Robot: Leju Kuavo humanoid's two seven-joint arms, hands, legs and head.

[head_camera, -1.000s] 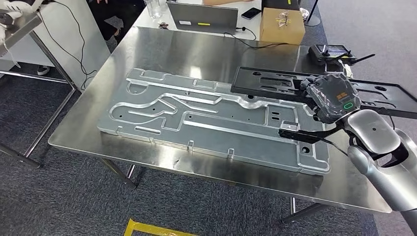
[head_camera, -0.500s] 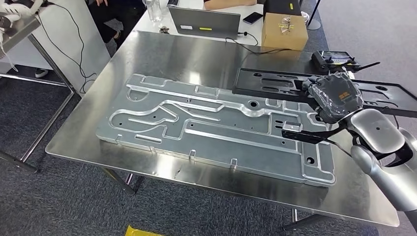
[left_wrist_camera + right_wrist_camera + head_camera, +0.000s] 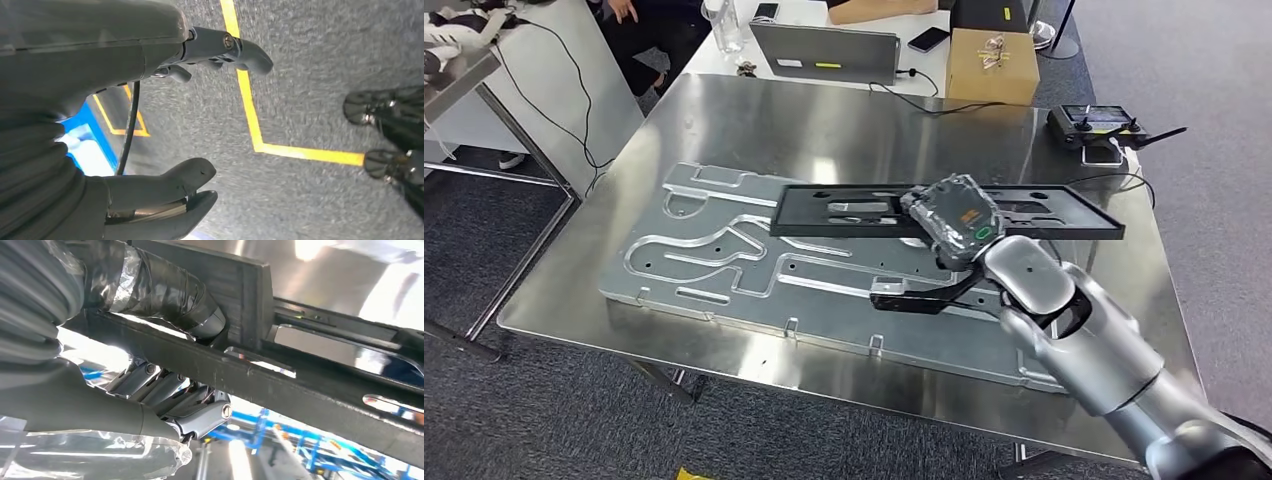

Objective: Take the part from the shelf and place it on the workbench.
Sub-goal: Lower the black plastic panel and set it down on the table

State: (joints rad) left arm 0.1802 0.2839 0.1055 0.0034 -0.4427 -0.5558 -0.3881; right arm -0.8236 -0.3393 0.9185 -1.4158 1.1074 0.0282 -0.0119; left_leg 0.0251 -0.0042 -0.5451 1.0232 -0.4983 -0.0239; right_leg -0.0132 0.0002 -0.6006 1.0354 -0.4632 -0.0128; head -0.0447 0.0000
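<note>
Right hand (image 3: 951, 222) clamped on long flat black plastic frame part (image 3: 854, 210), raised over stamped silver metal panel (image 3: 724, 260) on steel workbench (image 3: 824, 115). Left hand (image 3: 170, 125) slack, holding nothing.

We see a matte black part (image 3: 864, 210) over a silvery grey plate (image 3: 724, 265) on a shiny steel bench (image 3: 824, 120). Our silver arm (image 3: 1104, 350) ends in a grey, foil-wrapped right hand (image 3: 952, 220). Yellow lines (image 3: 250, 100) cross speckled grey carpet (image 3: 310, 75).
</note>
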